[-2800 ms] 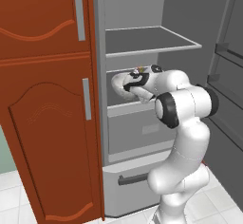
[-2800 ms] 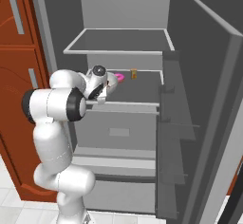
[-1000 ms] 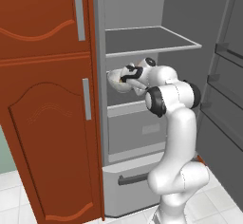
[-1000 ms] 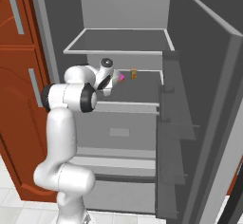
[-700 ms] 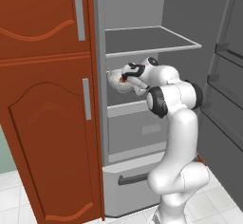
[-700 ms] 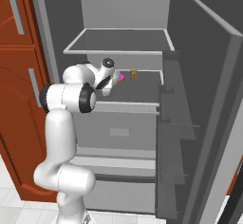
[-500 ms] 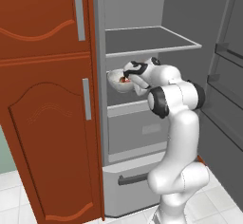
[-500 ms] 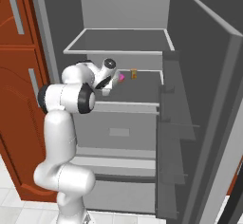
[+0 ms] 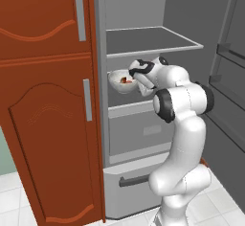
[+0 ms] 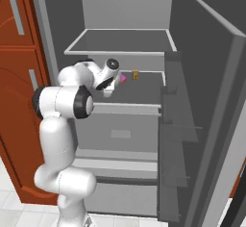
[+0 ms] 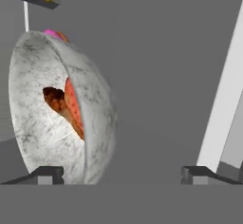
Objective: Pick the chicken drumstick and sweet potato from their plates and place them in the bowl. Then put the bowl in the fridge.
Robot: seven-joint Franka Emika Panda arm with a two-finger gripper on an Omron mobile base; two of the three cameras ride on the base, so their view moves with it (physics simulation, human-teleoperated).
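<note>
The pincer [image 11: 121, 173] stood parted: in the hand view its two tips rose far apart at the bottom edge, the left one just under the bowl's [image 11: 57, 109] wall and the right one well clear, so I could not tell whether anything was clamped. The bowl filled the left half of that frame, mouth turned leftward. Inside it lay the brown chicken drumstick [image 11: 56, 100] against the orange-red sweet potato [image 11: 73, 109]. In the left base view the bowl [image 9: 121, 81] sat at centre, just left of the pincer [image 9: 135, 73], at the front left of the fridge's [image 9: 143, 43] middle shelf. I judged the coming move to turn on whether the bowl rested on that shelf, so that the hand could draw back rightward. Compared with 2.8 s ago, the arm had stretched further into the fridge and the bowl sat deeper over the shelf.
</note>
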